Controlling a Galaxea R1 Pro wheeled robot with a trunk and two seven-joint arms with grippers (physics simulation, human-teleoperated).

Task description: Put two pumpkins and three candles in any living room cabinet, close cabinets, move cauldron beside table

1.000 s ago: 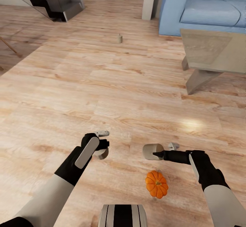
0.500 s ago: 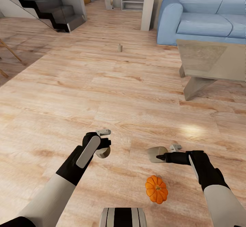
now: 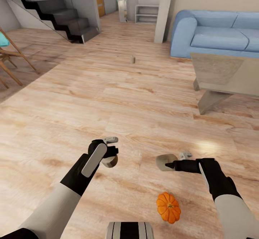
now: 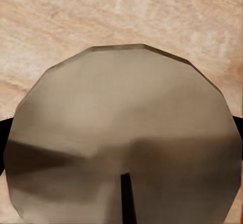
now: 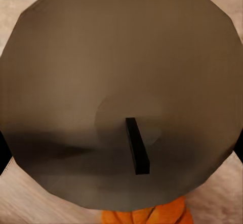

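Looking from the head, both bent arms reach low over the pale wood floor: the left gripper (image 3: 109,152) pinches one squat grey-beige candle (image 3: 110,161), the right gripper (image 3: 175,160) another (image 3: 166,161); a third candle (image 3: 132,59) and a ribbed orange pumpkin (image 3: 168,207) sit on the floor, so nothing looks stowed. Each wrist view faces its candle's wicked end (image 4: 126,138) (image 5: 121,92).
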